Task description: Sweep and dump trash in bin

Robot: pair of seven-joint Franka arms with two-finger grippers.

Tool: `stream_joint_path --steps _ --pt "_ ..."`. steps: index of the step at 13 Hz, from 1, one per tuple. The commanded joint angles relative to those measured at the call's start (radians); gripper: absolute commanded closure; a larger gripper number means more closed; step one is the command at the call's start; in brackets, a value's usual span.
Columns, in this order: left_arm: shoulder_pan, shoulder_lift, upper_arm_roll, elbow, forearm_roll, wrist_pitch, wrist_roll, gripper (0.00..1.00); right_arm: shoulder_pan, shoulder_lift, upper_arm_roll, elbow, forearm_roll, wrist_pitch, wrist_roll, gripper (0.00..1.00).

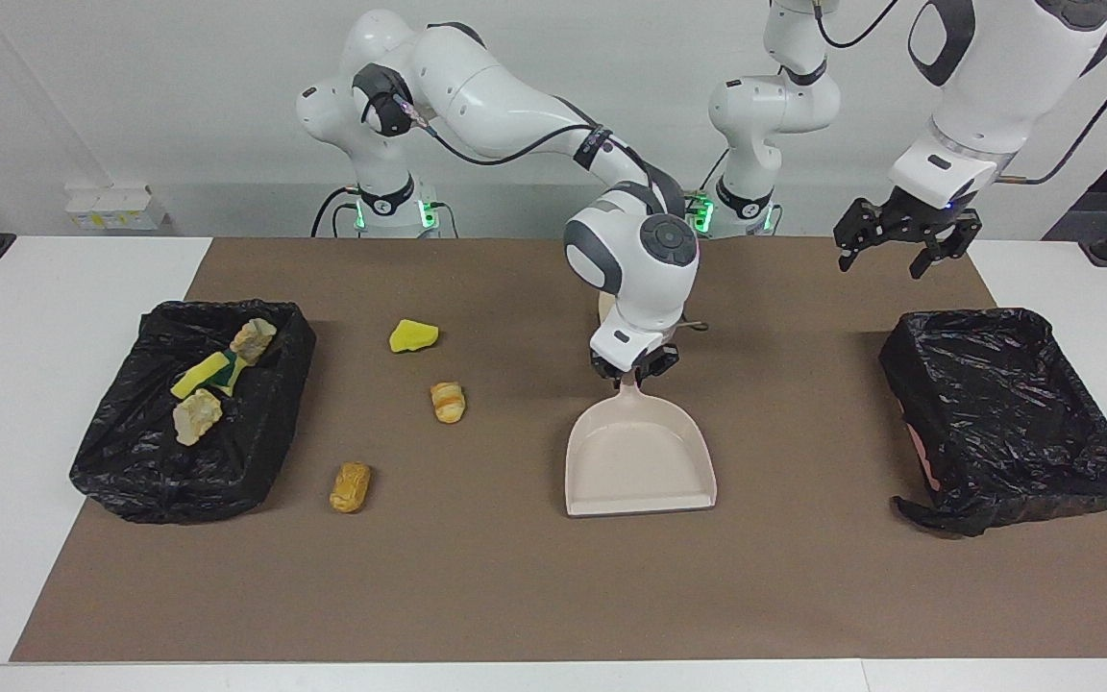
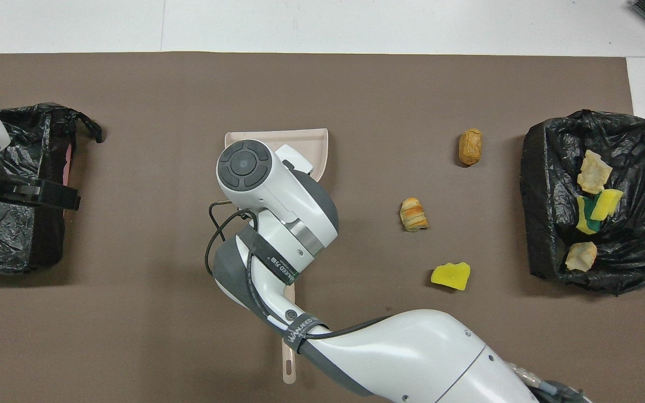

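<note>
The right gripper (image 1: pixel 634 368) is clenched on the handle of the dustpan (image 1: pixel 640 461), which rests flat near the middle of the mat (image 1: pixel 515 596), its open mouth facing the mat's edge farthest from the robots. The left gripper (image 1: pixel 902 240) hangs released, fingers apart, over the bin (image 1: pixel 1005 413) at the left arm's end of the mat; that arm waits.

Three scraps lie loose on the mat between the dustpan and the other bin (image 1: pixel 193 423), which sits at the right arm's end: a yellow sponge (image 1: pixel 413 335) nearest the robots, a bread chunk (image 1: pixel 447 402) midway, and a second bread chunk (image 1: pixel 351 486) nearest the mat's farthest edge. Three more scraps (image 1: pixel 212 380) already sit in that bin. The dustpan's handle (image 2: pixel 289 358) shows under the right arm near the mat's robot-side edge.

The step in hand looks like setting the dustpan down and letting go of it. To do it well, keep the pan's lip pressed flat to the mat so scraps cannot slip under, turn its mouth toward the loose pieces, and after letting go take the nearest bread chunk first. A firm hold on the handle until the release should stop the pan from twisting
</note>
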State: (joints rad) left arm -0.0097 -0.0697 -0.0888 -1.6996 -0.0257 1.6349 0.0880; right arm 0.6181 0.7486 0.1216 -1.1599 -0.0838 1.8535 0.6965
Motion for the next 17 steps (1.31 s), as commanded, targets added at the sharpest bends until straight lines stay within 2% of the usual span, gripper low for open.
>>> stream_joint_path --steps 1,4,6,9,10,11,14,17 --pt "0.011 -0.008 -0.006 -0.008 -0.008 -0.001 0.012 0.0 -0.023 -0.054 0.003 -0.02 -0.011 -0.003 0.008 0.57" --pt "0.011 -0.009 -0.006 -0.008 -0.008 -0.001 0.012 0.0 -0.026 -0.066 0.004 -0.02 -0.007 0.006 0.006 0.56" --pt "0.011 -0.008 -0.006 -0.008 -0.008 0.0 0.012 0.0 -0.046 -0.096 0.001 -0.02 -0.01 0.001 0.012 0.48" --pt "-0.003 0.008 -0.006 -0.009 -0.008 0.054 -0.005 0.0 -0.168 -0.236 0.003 -0.09 0.007 -0.008 0.018 0.11" --pt "-0.006 0.014 -0.008 -0.009 -0.008 0.092 -0.005 0.0 -0.211 -0.283 0.003 -0.118 0.007 -0.008 0.003 0.03" --pt "-0.007 0.039 -0.009 -0.008 -0.008 0.123 -0.005 0.0 -0.25 -0.313 0.003 -0.121 0.006 -0.01 0.001 0.0" --pt "-0.044 0.083 -0.019 -0.003 -0.01 0.238 -0.011 0.0 -0.358 -0.385 0.003 -0.119 -0.001 -0.054 -0.024 0.0" --pt "-0.107 0.123 -0.019 -0.006 -0.01 0.284 -0.085 0.0 -0.458 -0.464 0.003 -0.116 0.01 -0.163 -0.1 0.0"
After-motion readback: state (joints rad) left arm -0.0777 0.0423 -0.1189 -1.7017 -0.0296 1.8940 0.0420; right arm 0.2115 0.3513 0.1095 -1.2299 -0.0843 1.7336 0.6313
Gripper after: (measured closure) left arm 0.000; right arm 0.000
